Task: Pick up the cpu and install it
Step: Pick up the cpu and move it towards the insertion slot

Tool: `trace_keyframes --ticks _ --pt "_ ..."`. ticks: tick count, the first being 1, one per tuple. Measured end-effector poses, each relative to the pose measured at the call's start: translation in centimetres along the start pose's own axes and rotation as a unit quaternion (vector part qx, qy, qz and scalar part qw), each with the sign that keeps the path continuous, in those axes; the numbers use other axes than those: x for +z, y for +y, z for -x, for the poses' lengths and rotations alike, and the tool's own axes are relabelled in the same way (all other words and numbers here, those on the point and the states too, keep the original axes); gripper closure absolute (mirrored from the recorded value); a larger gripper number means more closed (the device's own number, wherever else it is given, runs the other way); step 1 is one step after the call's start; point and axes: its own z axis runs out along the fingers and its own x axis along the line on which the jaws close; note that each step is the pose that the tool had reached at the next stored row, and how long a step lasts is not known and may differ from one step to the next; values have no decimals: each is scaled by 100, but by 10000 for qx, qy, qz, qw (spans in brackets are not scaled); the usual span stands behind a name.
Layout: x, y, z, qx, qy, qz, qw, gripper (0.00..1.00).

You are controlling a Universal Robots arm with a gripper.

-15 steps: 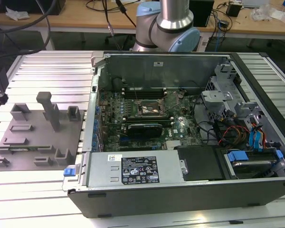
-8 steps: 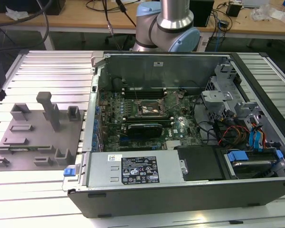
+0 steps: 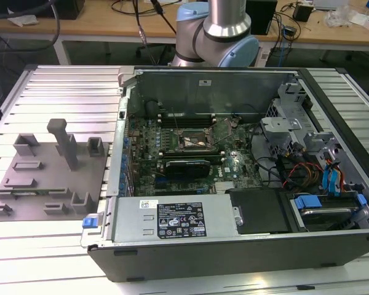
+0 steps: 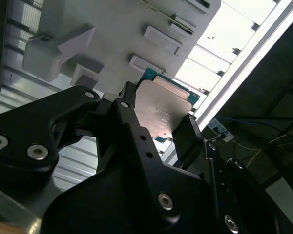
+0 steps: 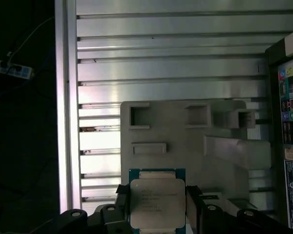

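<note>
The cpu [image 5: 156, 202], a flat square chip with a silver top and a green rim, sits between the black fingers of my gripper [image 5: 157, 208], which is shut on its two opposite edges. In the second wrist view the cpu [image 4: 162, 108] shows the same way in the gripper [image 4: 161, 123], held in the air. Below it lies the grey plastic fixture plate [image 5: 185, 146] with its blocks and posts. In the exterior view that plate [image 3: 49, 178] lies at the left, and the dark square socket [image 3: 197, 140] with metal levers sits on the motherboard inside the open computer case.
The open case [image 3: 234, 246] has tall metal walls, a power supply [image 3: 178, 218] at the front and drive cages [image 3: 307, 153] at the exterior view's right. The table is ribbed aluminium [image 3: 43, 80]. The arm's base [image 3: 218, 37] stands behind the case.
</note>
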Motion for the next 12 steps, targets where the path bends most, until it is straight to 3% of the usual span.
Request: trace_keyframes --ticks 12 --pt "-331 16 8 0 -1 0 10000 45"
